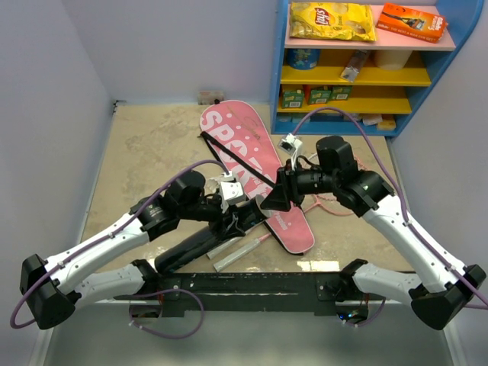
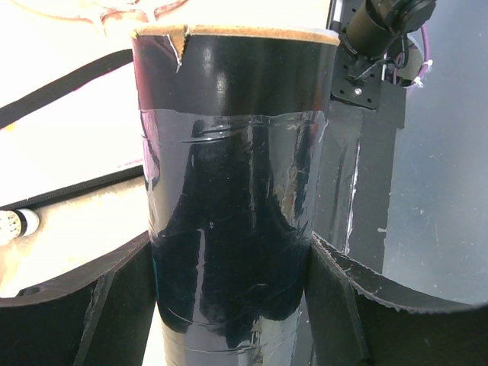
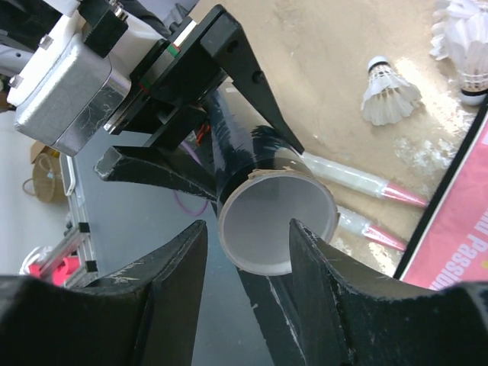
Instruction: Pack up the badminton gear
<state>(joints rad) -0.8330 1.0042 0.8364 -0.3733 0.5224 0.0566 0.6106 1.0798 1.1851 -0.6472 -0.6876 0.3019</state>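
Left gripper (image 2: 229, 244) is clamped across the black tube (image 2: 229, 152) near its open end, with fingers (image 2: 358, 305) on both sides of the glossy wrap. In the top view the tube runs diagonally from lower left to frame centre, with its mouth pointing at my right gripper (image 3: 245, 227). Right gripper is about half open and carries nothing. In the right wrist view its fingers frame the tube mouth, close but not touching as far as I can tell.

Other gear:
- Two shuttlecocks (image 3: 389, 91) lie loose on the tabletop (image 3: 320, 46), upper right of the right wrist view, well apart from the tube.
- Two racket handles (image 3: 351, 179) lie just past the tube mouth, centre right of that view.
- Pink bag (image 1: 255, 145) sits at the centre of the top view. I can't tell if it's open.

The part of the tube's inside that I can see looks empty. I'd say we're early: nothing loaded yet.

Risks:
- The wrap is slick and I'm holding a long tube near one end. A bump on the rim could pivot or slide it in the left gripper.
- Right fingers are tight to the rim, so a sideways move clips the cardboard edge or the left fingers.
- Shuttlecock feathers crush if I close hard, and a light nudge sends them rolling.
- Lowering the tube here lands it on the handles and shoves the rackets.
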